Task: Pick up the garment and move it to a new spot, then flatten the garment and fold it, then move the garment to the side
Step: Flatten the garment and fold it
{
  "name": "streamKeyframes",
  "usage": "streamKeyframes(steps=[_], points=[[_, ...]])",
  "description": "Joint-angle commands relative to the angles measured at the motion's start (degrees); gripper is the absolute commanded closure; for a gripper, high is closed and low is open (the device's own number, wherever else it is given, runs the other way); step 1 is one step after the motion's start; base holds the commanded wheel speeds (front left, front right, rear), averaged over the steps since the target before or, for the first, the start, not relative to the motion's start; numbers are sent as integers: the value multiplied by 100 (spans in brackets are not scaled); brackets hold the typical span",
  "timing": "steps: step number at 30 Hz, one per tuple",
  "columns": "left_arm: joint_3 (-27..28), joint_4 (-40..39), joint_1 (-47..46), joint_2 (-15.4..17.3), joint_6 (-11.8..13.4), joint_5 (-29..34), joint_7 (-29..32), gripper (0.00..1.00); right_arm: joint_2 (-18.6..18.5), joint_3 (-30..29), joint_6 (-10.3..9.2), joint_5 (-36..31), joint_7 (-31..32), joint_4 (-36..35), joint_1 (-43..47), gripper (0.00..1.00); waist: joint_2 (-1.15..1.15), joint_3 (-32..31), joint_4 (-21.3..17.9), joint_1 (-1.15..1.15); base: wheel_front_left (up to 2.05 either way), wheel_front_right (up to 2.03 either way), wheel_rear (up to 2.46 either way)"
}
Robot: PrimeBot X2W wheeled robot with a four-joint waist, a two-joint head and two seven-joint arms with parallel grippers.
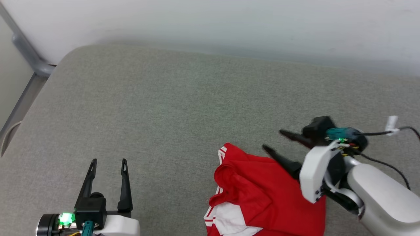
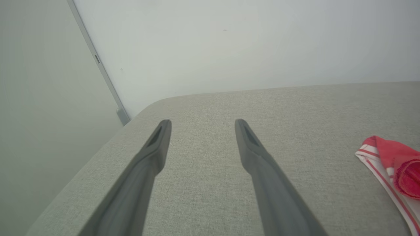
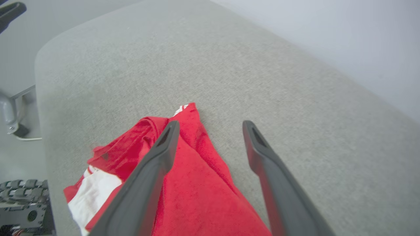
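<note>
My right gripper (image 3: 210,123) has its two long dark fingers spread wide apart, and they grip nothing. One finger is over red cloth and the other is over bare grey fabric. I cannot tell if either one touches. My left gripper (image 1: 109,161) is spread wide too, with nothing in it. It sits at the near left, well apart from the shirt. All four fingers are smooth, thin and dark, and each has a little slot near its tip.

The garment (image 1: 262,186) lies in a bumpy heap on the near right part of the cushion (image 1: 164,98), just under my right gripper. It is a soft red jersey shirt with a white sleeve and red-and-white stripes on the trim.

The cushion is flat, grey and woven, with a round far left corner. Behind it is a smooth white wall (image 1: 229,19). A grey metal bar (image 1: 29,55) slants down at the far left.

From my head I see a green light (image 1: 66,218) on my left wrist and a black cable (image 1: 377,133) with a white tag (image 1: 392,124) by my right wrist. My right wrist view shows the fuzzy red cloth up close, and a dark grey ribbed part (image 3: 23,190) past the cushion's edge. My left wrist view shows the shirt's striped edge from the side.
</note>
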Motion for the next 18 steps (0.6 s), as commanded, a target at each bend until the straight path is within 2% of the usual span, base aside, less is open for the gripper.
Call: streamKeyframes(steps=[1,5,8,14,18], points=[[-3,13,79,39,15,20,-26,0,12,-324,-7,-175,-292,-1,199,0,0,-121,-121,0,0,0,0],[-56,1,170,54,41,42,-26,0,142,-1303,-7,-837,-1034,70,704,0,0,-229,-256,0,0,0,0],[-93,-1,206,69,53,47,-25,0,371,-2120,-7,-1344,-1523,121,1129,0,0,-305,-341,0,0,0,0],[-146,4,287,91,78,26,-25,0,1078,-3682,-7,-2379,-2230,-73,1975,0,0,-439,-476,0,0,0,0],[-160,12,338,117,79,-1,-25,0,1547,-4416,-7,-2922,-2430,-406,2517,0,0,-542,-544,0,0,0,0]])
